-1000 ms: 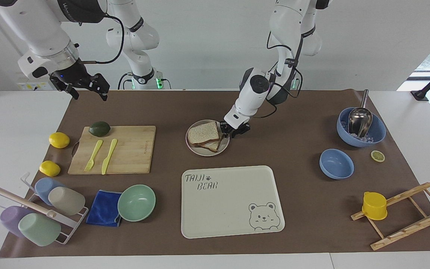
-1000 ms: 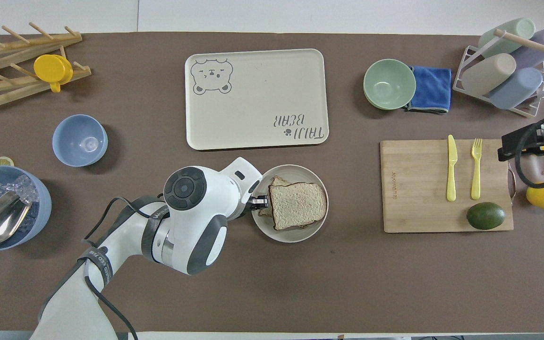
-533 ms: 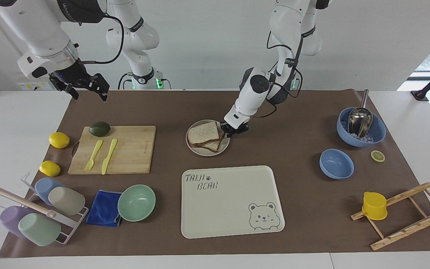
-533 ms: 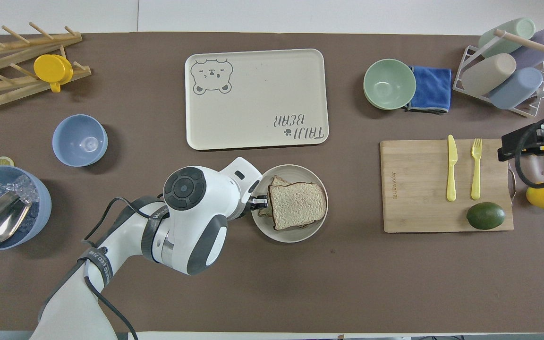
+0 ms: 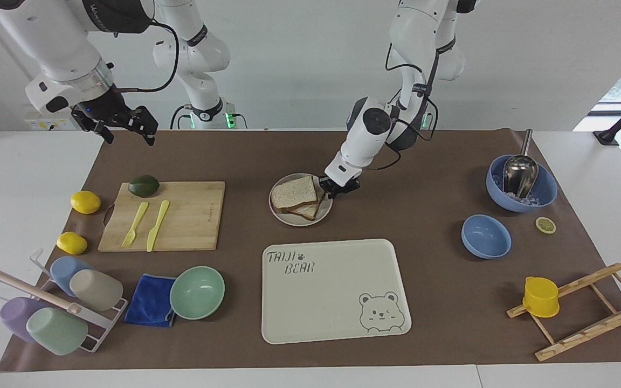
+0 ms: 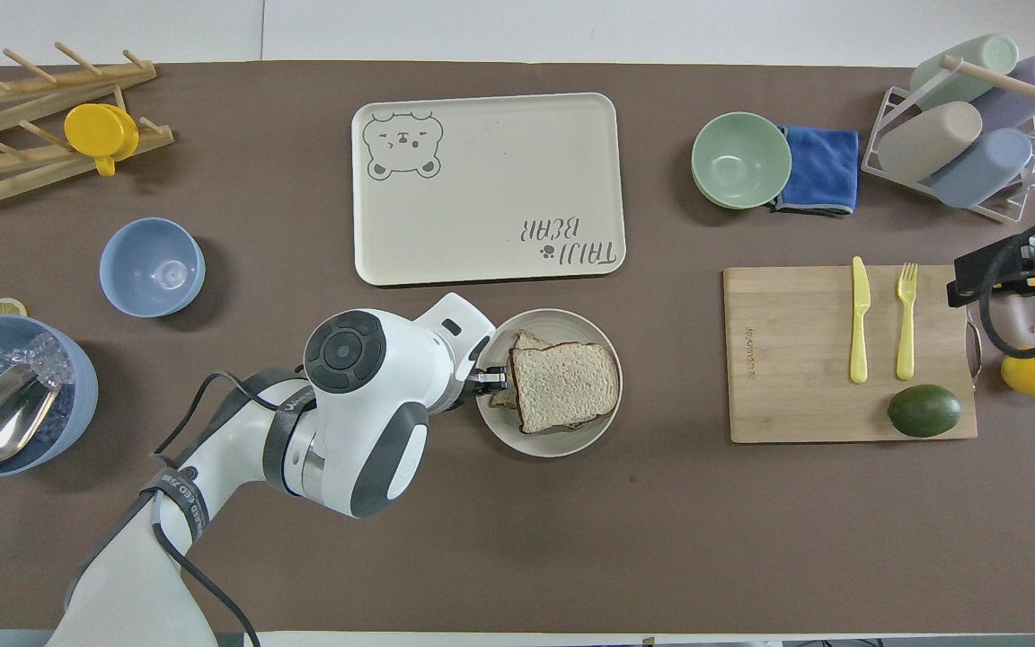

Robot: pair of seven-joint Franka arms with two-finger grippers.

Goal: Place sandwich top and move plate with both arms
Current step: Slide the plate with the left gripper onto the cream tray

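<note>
The round cream plate (image 5: 289,220) (image 6: 553,447) sits mid-table on the brown mat. On it lies a sandwich, with the sandwich top (image 5: 294,191) (image 6: 564,385), a speckled brown slice, resting slightly askew on the lower slice. My left gripper (image 5: 328,186) (image 6: 490,381) is shut on the plate's rim, on the side toward the left arm's end. My right gripper (image 5: 122,126) (image 6: 1012,270) hangs open and holds nothing, above the mat's corner by the cutting board, where the right arm waits.
The bear tray (image 5: 337,323) lies just farther from the robots than the plate. A cutting board (image 5: 192,215) with knife, fork and avocado lies toward the right arm's end, near lemons, a mint bowl (image 5: 197,292) and a cup rack. Blue bowls (image 5: 485,236) sit toward the left arm's end.
My left gripper has finished closing on the plate's rim. The plate and sandwich have shifted a touch toward the tray. The right arm has stayed still.
</note>
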